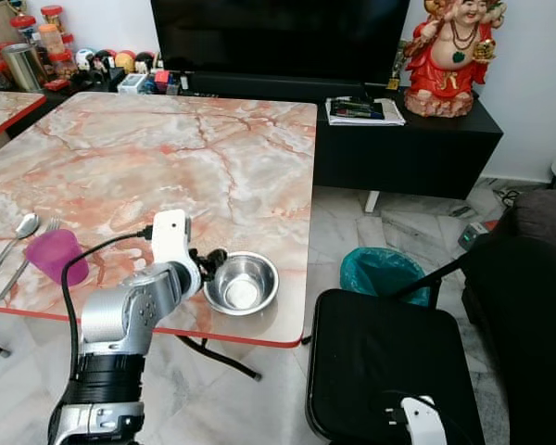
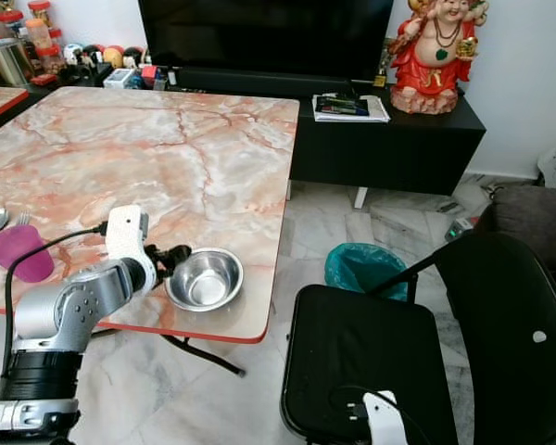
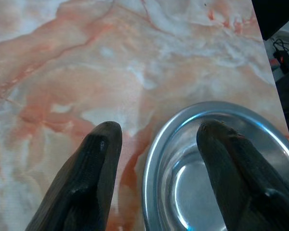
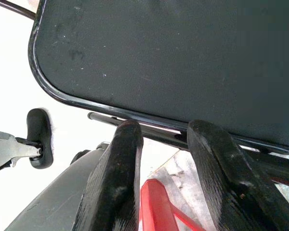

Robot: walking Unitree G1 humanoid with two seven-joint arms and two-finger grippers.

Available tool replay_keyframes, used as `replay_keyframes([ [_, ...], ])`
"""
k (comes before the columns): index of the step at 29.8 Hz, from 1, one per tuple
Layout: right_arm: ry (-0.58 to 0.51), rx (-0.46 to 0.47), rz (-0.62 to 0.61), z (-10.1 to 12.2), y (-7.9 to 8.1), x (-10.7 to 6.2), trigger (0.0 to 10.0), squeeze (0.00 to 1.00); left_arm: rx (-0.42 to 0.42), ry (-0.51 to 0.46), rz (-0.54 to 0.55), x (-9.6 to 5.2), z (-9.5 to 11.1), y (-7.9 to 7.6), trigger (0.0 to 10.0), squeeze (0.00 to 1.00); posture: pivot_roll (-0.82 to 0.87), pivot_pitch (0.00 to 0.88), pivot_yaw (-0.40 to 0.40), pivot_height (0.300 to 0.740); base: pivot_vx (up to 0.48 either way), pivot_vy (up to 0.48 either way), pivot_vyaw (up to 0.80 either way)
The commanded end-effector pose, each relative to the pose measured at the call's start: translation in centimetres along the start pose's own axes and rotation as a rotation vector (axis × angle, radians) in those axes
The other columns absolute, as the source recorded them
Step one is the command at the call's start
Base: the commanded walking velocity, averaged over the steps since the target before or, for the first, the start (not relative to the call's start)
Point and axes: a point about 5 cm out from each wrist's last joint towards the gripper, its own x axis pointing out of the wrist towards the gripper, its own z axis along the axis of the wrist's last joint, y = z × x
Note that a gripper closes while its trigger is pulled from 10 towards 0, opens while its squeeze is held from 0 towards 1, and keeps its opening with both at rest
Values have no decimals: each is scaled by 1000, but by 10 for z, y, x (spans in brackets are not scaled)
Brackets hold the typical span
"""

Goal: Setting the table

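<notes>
The left hand (image 3: pixel 154 137) straddles the near rim of the steel bowl (image 1: pixel 243 283), and its fingers are visible there in the head views. Left of the hand, the spoon (image 1: pixel 17 235) and fork (image 1: pixel 39 239) lie on the tabletop. The right hand (image 4: pixel 176 144) is cut off low.

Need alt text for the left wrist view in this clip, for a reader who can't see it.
The left hand straddles the rim of a steel bowl, one black finger inside the bowl and the other outside over the table, with a gap between them. The bowl sits on the pink marble table, near its edge.
</notes>
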Motion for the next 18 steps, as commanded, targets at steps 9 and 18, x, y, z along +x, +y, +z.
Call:
replay_keyframes([
  [9,-1,-12,-5,1,-2,0,10000,0,13,48,17,-1,-11,4,10000,0,8,0,-8,740,0,0,0],
  [18,-1,-11,-6,1,-2,0,10000,0,9,62,17,1,-16,4,10000,0,6,0,-6,740,0,0,0],
])
